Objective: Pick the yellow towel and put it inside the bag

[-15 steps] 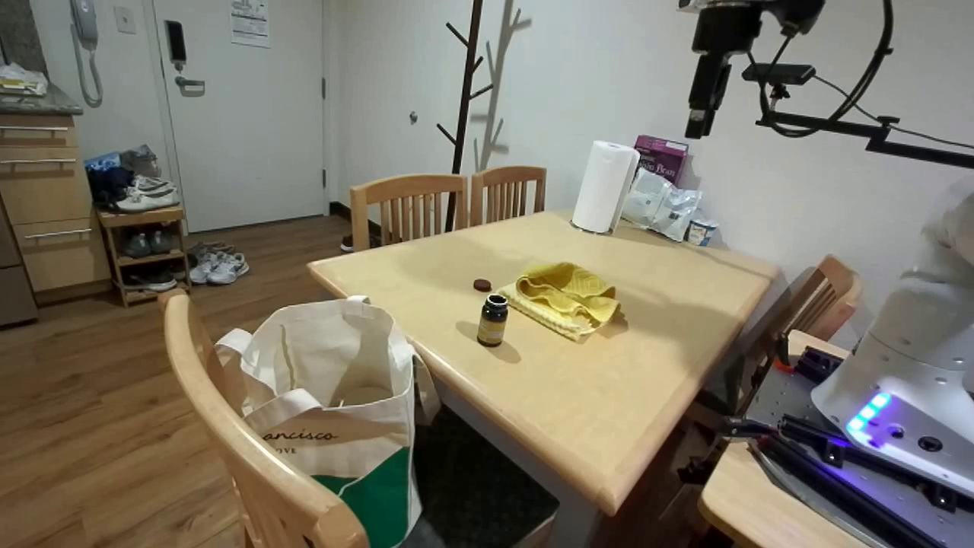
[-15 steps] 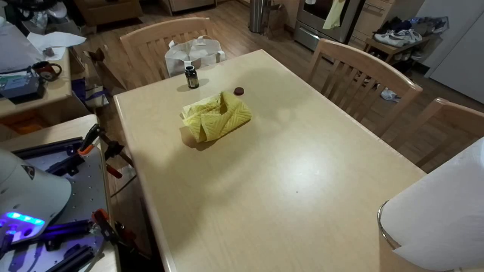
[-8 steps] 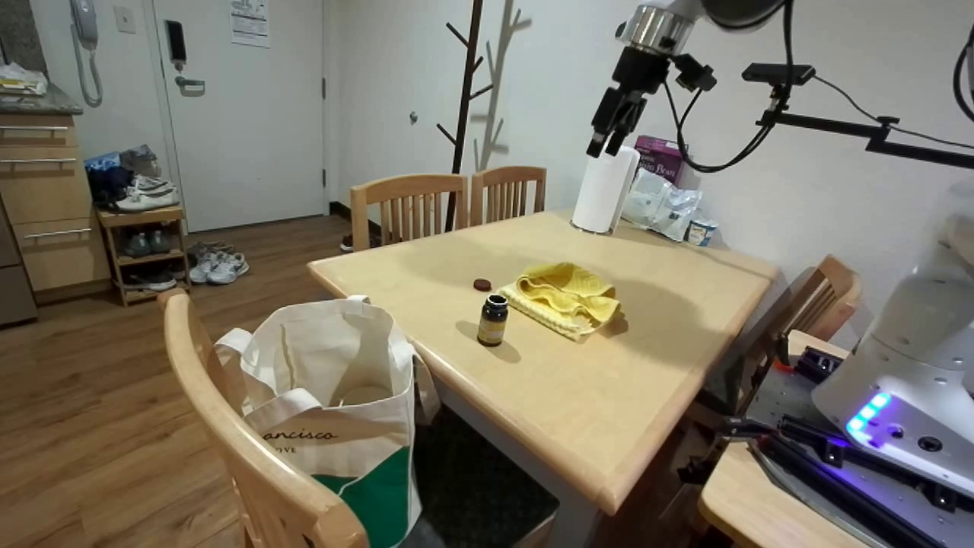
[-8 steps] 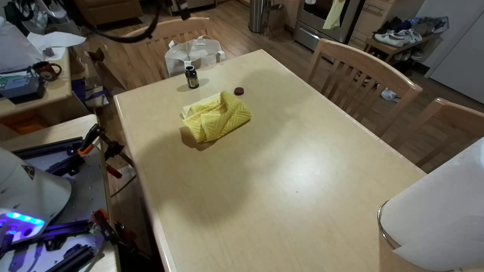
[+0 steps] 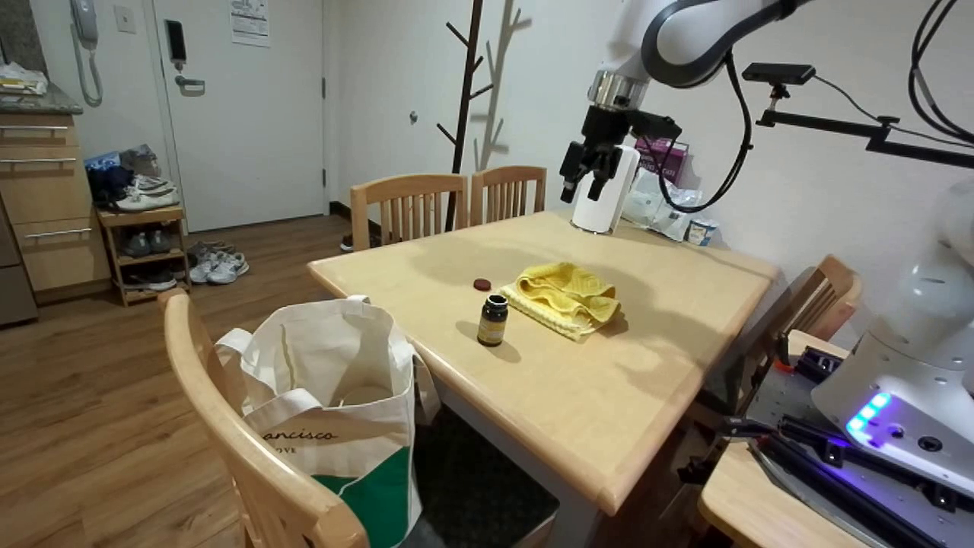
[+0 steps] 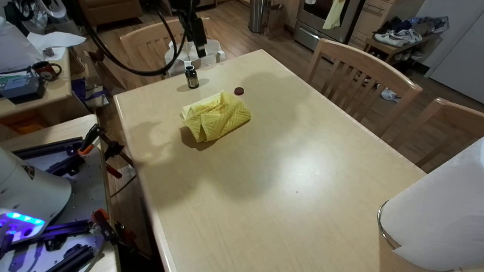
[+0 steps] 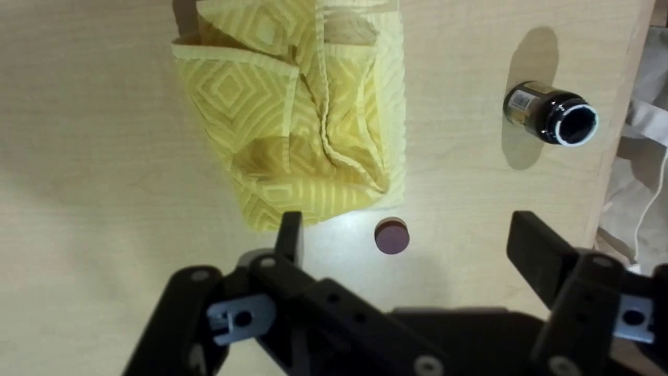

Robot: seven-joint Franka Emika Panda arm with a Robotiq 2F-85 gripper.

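Observation:
The yellow towel (image 5: 567, 297) lies crumpled and partly folded on the wooden table; it also shows in the wrist view (image 7: 250, 99) and in an exterior view (image 6: 217, 117). My gripper (image 5: 582, 195) is in the air above the table, pointing down. In the wrist view the gripper (image 7: 407, 224) has its fingers wide apart with nothing between them; the left finger overlaps the towel's near edge in the picture. The white cloth bag (image 5: 327, 441) with a green patch stands open on a chair seat beside the table. Its rim also shows in an exterior view (image 6: 176, 62).
A dark open bottle (image 5: 492, 323) stands between towel and bag, near the table edge. A brown lid (image 7: 392, 237) lies beside the towel. A paper towel roll (image 6: 438, 211) stands at another edge. The chair's backrest (image 5: 190, 365) rises beside the bag.
My gripper has come down and to the left in an exterior view, now lower over the table, with its fingers apart. The towel, bottle, lid and bag have not moved.

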